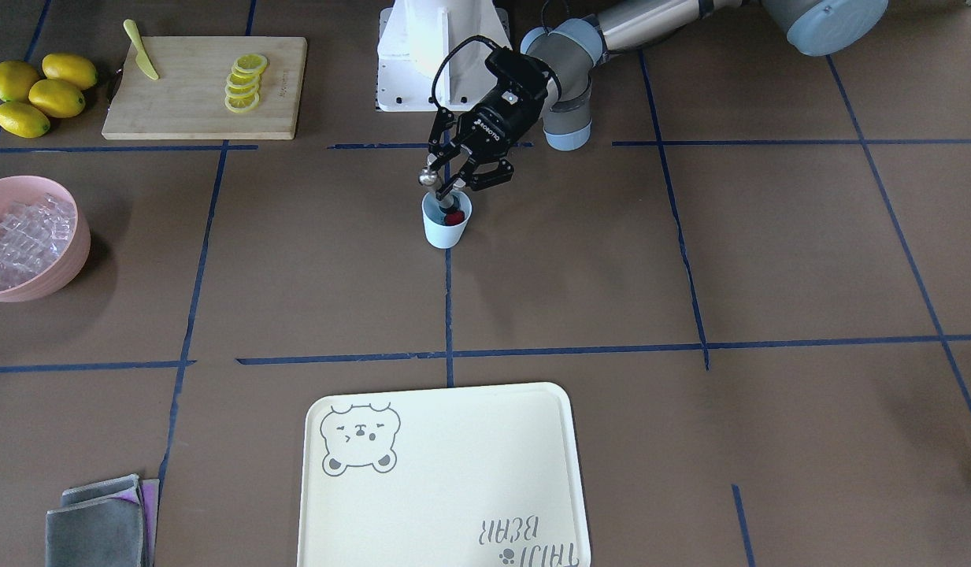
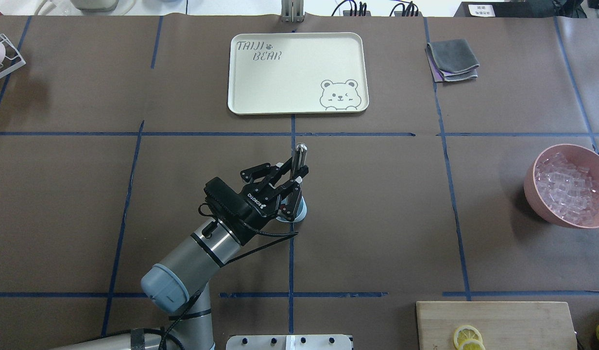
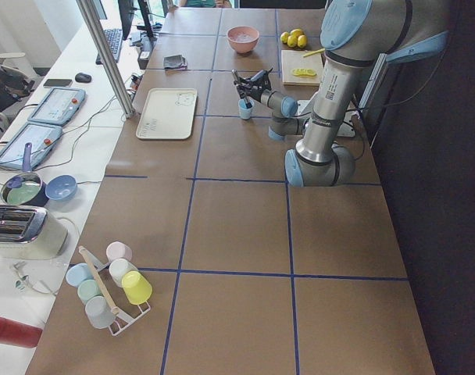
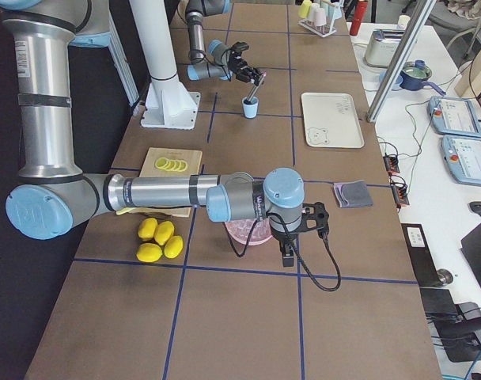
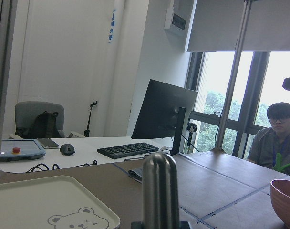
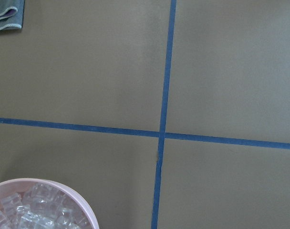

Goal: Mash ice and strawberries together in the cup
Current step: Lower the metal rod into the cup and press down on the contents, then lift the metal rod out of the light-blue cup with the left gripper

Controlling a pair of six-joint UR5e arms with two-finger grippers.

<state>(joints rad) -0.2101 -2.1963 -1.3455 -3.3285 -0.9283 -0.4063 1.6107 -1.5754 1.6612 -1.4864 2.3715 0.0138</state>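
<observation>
The light blue cup (image 1: 445,226) stands mid-table with a dark red strawberry (image 1: 454,218) inside. My left gripper (image 1: 447,186) hangs just over the cup, shut on a metal masher rod (image 1: 430,178) that slants down into it. From overhead the gripper (image 2: 294,179) covers most of the cup (image 2: 301,210), and the rod's rounded top (image 2: 300,148) sticks out. Ice (image 1: 16,236) fills a pink bowl (image 1: 74,250); any ice in the cup is hidden. My right gripper (image 4: 290,252) hovers above that bowl (image 4: 242,233); it is wide open.
A cream bear tray (image 2: 297,73) lies beyond the cup. A cutting board (image 1: 204,87) holds lemon slices (image 1: 244,82) and a yellow knife (image 1: 141,50), with whole lemons (image 1: 40,93) beside it. Folded grey cloths (image 2: 452,59) sit far right. A person sits past the table's end.
</observation>
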